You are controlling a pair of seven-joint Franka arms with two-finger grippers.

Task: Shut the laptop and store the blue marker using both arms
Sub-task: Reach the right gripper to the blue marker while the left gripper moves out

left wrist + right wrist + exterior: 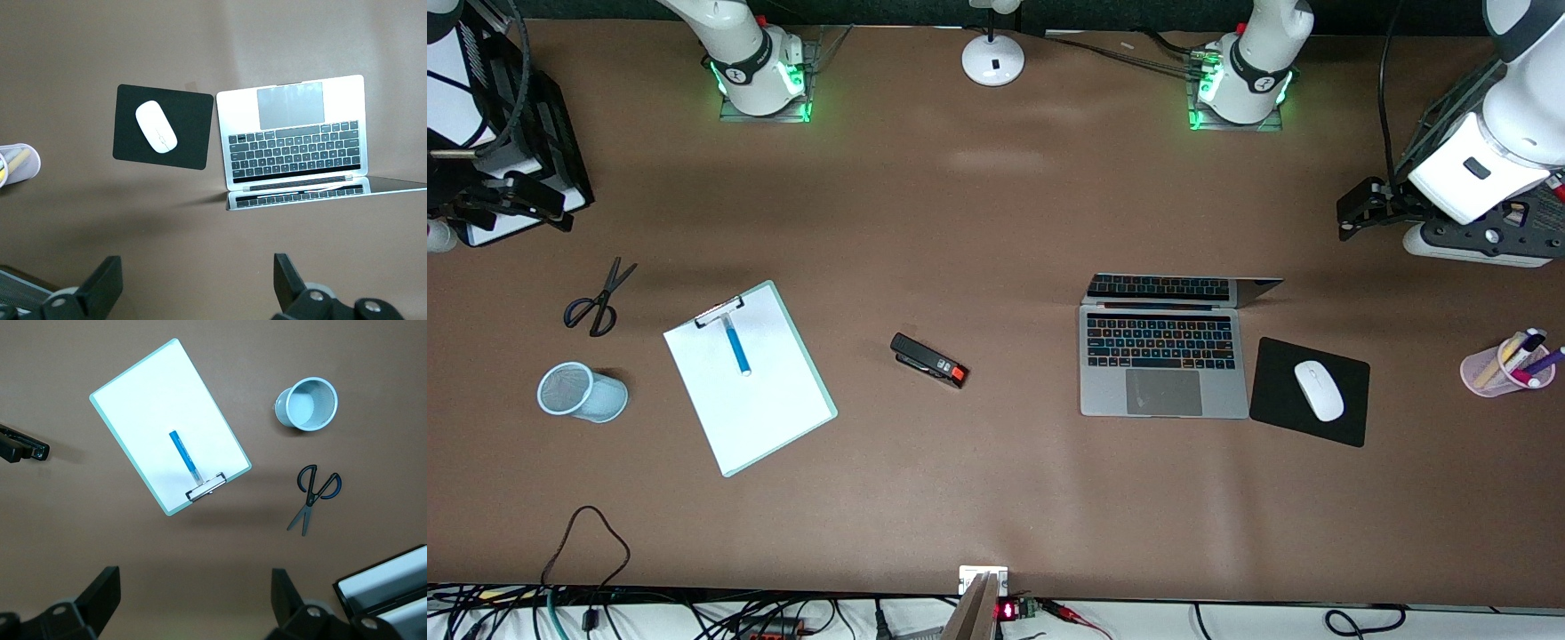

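The silver-grey laptop (1163, 364) stands open toward the left arm's end of the table, its lid (1183, 289) raised; it also shows in the left wrist view (293, 127). The blue marker (737, 347) lies on a white clipboard (760, 400) toward the right arm's end, and shows in the right wrist view (184, 457). My left gripper (1352, 213) is open and empty, high over the table's left-arm end (198, 280). My right gripper (543, 204) is open and empty, high over the right-arm end (197, 597).
A light-blue mesh cup (580, 391) and scissors (598, 298) lie beside the clipboard. A black stapler (929, 360) sits mid-table. A white mouse (1319, 389) rests on a black mouse pad (1347, 418). A pink pen cup (1485, 369) and a black tray (534, 116) stand at the table's ends.
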